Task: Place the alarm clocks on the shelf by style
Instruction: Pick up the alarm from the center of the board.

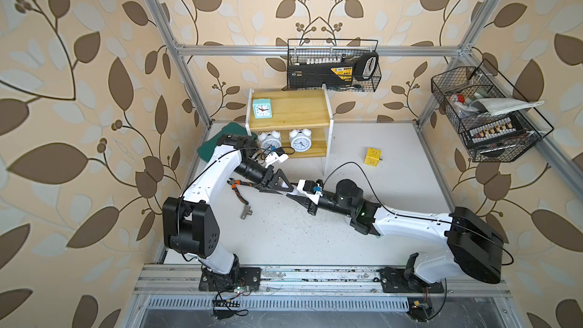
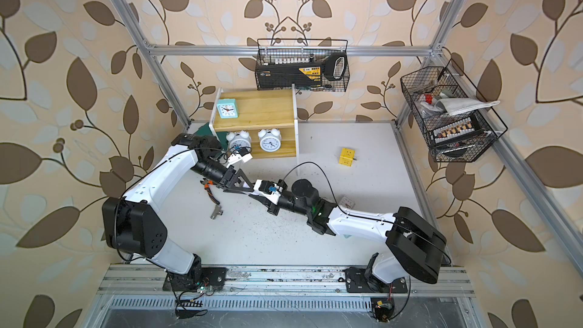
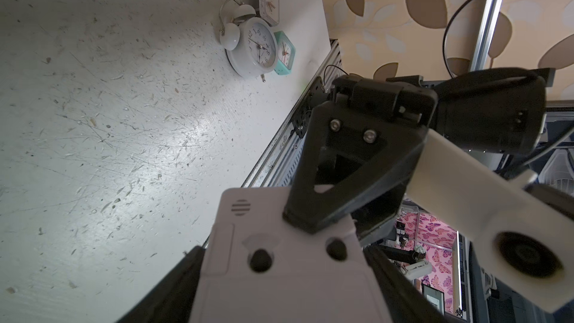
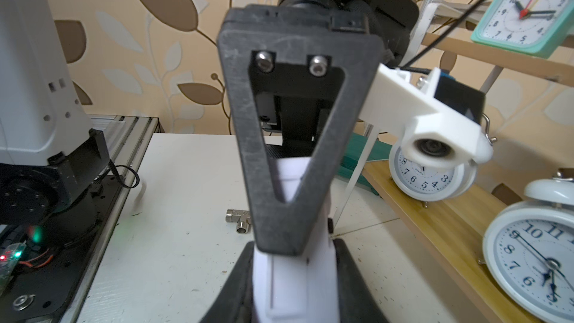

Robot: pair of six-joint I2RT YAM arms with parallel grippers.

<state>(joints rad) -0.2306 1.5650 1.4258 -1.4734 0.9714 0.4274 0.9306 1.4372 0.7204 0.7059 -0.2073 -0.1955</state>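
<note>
Top views: left gripper (image 1: 291, 188) and right gripper (image 1: 288, 196) meet tip to tip at table ctr, near side of the shelf (image 1: 293, 112); item btw. them masked by the fingers. Mint clock (image 1: 262, 108) stands at left of top tier, rest of that board bare. Left twin-bell clock (image 1: 268, 141) and right twin-bell clock (image 1: 300, 141) stand on lower tier. Yellow cube (image 1: 372, 156) lies well apart to the right; pliers (image 1: 238, 189) lie left of the meeting point.

Left wrist: pale square clock (image 3: 279, 281), back to camera, sits btw. the left gripper's fingers; cannot tell whether they bear on its flanks. One right-gripper fingertip rests on its back. Beyond, a third twin-bell clock (image 3: 253, 46), second mint clock (image 3: 284, 54) and greyish clock (image 3: 268, 1) sit unsorted by a table edge.

Right wrist: clock seen edge-on, right gripper's fingers pressed on both broad faces; pinching it.

Est.: hand-over step. Next req. the left gripper to spread clear and back off, then a carry to the top tier beside the mint clock. Watch the top board's near edge, the white side frame and the left forearm at the shelf's left corner; approach from the right looks open.
</note>
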